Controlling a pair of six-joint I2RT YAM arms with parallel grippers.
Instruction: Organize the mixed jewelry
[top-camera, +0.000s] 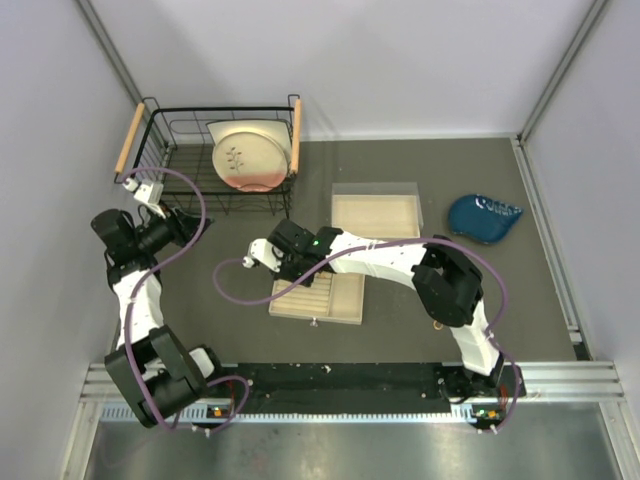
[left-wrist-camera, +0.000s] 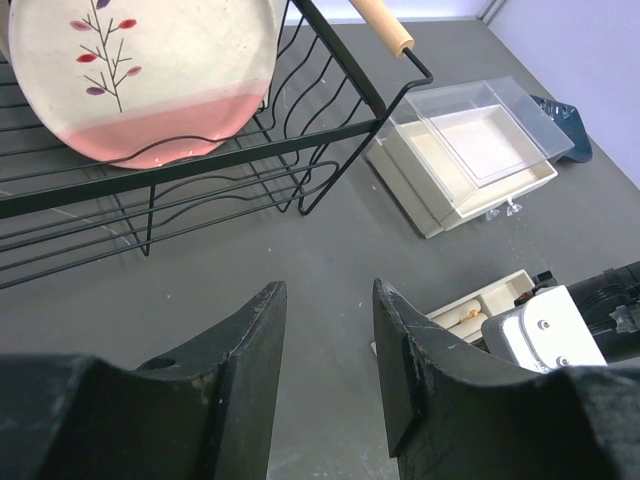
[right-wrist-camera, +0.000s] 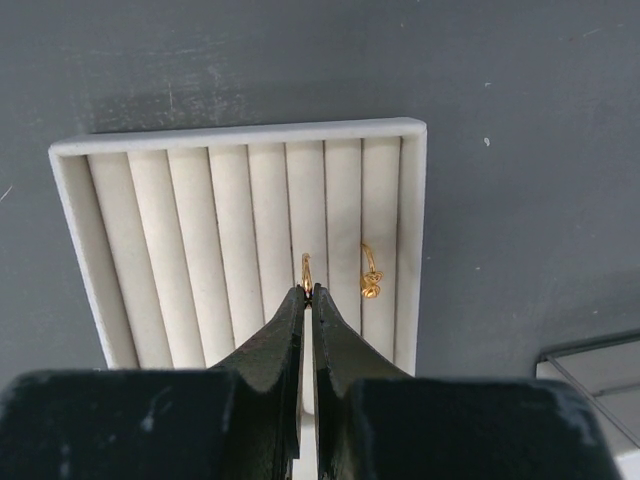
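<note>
Right wrist: right gripper (right-wrist-camera: 308, 292) pinches thin gold ring (right-wrist-camera: 306, 268), ridged beige tray (right-wrist-camera: 240, 135).

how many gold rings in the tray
2. One gold ring sits between the right gripper tips; a second ring lies just right of it, both on the tray. Others may be hidden.

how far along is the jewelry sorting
Done: one gold ring sits in a groove of the ridged tray. In hand: the right claw is shut on a second gold ring at a nearby groove. Left: seating and releasing it; another gold piece still lies loose on the table. The left claw is open.
</note>
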